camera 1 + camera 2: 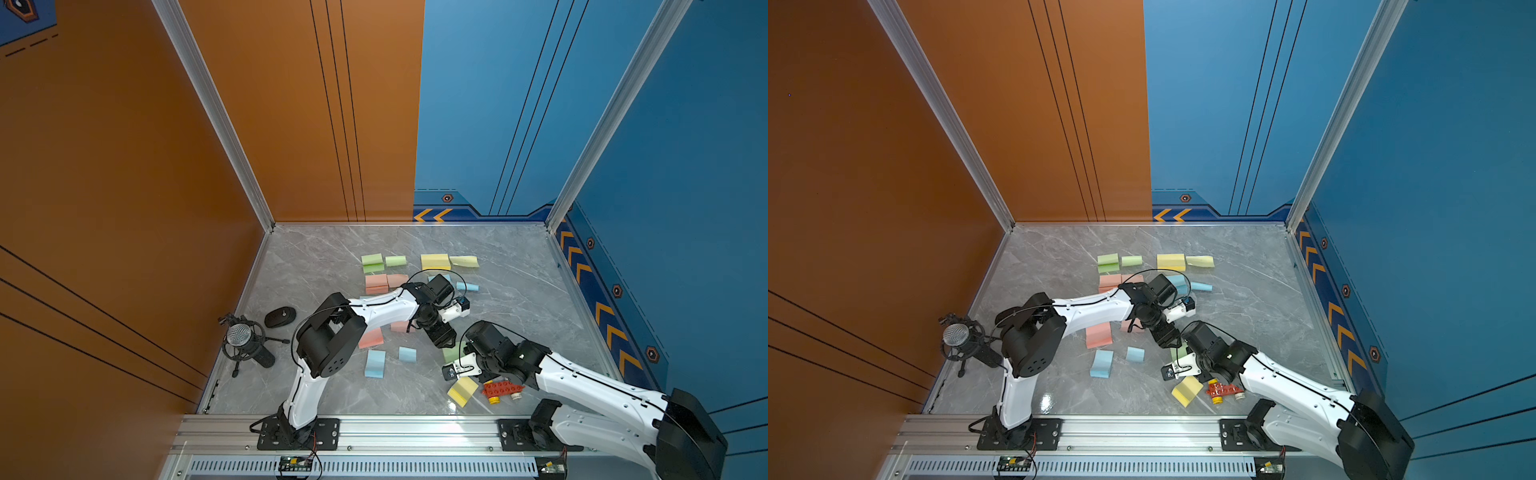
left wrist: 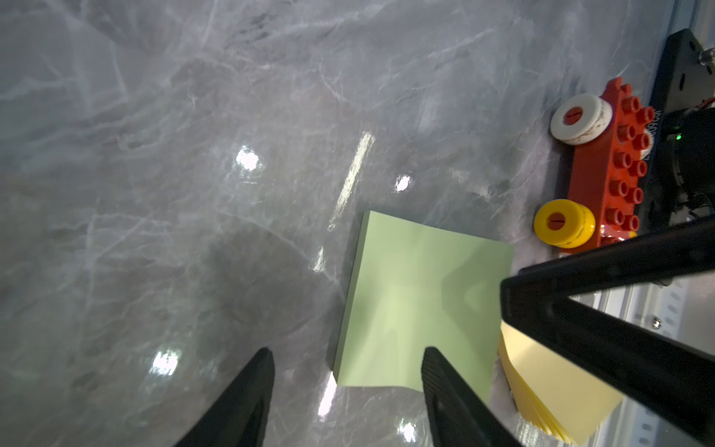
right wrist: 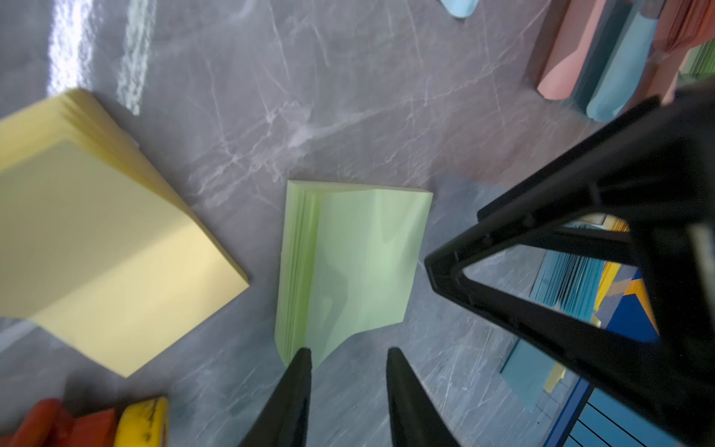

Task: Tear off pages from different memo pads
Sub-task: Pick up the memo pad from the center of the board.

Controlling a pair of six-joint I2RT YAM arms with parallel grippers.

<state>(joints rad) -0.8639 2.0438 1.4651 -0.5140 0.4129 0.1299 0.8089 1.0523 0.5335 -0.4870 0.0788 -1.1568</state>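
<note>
Green pad (image 2: pixel 418 294) lies at the tips of left fingers (image 2: pixel 439 375) and right fingers (image 3: pixel 298 383), both pairs apart, gripping nothing.

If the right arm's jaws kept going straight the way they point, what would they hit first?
Most likely the green pad, lying right ahead of the right gripper; one open jaw's tip already overlaps its near corner. Height above it is unclear.

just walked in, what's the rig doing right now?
The left gripper and right gripper both hover at the green pad beside the yellow pad, fingers apart, gripping nothing. Loose curled pages lie beside the far pads, so some tearing is done.
</note>
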